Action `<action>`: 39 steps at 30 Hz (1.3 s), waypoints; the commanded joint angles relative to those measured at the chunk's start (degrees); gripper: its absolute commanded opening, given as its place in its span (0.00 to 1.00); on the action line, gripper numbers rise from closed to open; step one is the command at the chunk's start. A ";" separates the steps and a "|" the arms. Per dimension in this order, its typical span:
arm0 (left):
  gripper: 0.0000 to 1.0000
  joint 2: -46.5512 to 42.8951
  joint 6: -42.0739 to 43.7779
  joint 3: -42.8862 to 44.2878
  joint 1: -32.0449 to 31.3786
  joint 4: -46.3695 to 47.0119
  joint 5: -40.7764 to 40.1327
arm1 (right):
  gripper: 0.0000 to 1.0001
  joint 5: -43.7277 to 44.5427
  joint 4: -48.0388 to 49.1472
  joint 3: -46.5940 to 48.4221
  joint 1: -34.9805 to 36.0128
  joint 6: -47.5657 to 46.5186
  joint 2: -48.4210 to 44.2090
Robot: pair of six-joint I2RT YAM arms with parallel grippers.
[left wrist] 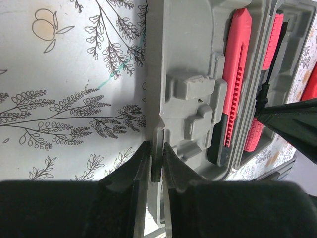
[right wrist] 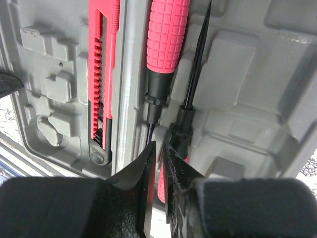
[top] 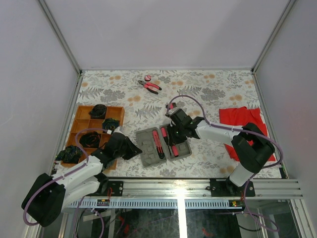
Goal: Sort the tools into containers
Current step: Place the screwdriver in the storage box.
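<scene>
1. tray (top: 81,125): sits at the table's left edge. there are dark items in several compartments, too small to name.
2. left gripper (left wrist: 156,153): low at the case's left rim, jaws narrow. a thin strip of the rim stands between the pads, which look pressed to it. i read this as steadying the case.
3. pliers (top: 150,86) and disc (top: 147,78): unsorted at the table's far edge, just beside each other and well apart from both grippers. the pliers' long axis runs roughly along that edge, handles to the right.
4. case (left wrist: 188,49): open flat near the middle of the near edge. the knife (left wrist: 235,74) is seated in its left half, parallel to the hinge.
5. screwdriver (right wrist: 167,34): in the right half beside the hinge. its handle points away from the right gripper and its shaft runs straight back toward the fingertips. a second screwdriver (right wrist: 181,126) lies alongside it.
6. right gripper (right wrist: 159,151): over the shaft end, jaws narrow. cannot tell whether they pinch the shaft or are just clear of it.
7. judgement: the pliers come next. they lie beyond the case, and the right gripper is the nearer.
8. cloth (top: 240,118): at the table's right edge, not part of the sort.
</scene>
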 commanded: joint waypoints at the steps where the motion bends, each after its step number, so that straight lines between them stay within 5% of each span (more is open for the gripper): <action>1: 0.12 -0.19 -0.14 1.85 -0.09 -0.46 -1.23 | 0.18 3.22 -1.49 1.00 0.71 -0.49 -1.65; 8: 0.12 -1.02 -0.15 1.81 -0.14 -1.21 -1.64 | 0.27 6.74 1.41 -0.80 0.71 -0.16 -8.07; 19: 0.13 -0.90 -0.05 1.95 -0.10 -1.18 -1.64 | 0.30 5.84 -1.34 1.41 0.70 -0.39 -2.89; 29: 0.13 -0.53 0.02 2.01 -0.09 -0.91 -1.45 | 0.27 4.44 -1.36 2.01 0.70 -0.92 0.31; 39: 0.13 0.36 0.21 2.43 -0.09 -0.10 -1.08 | 0.13 6.93 -6.35 3.72 0.80 -1.88 3.35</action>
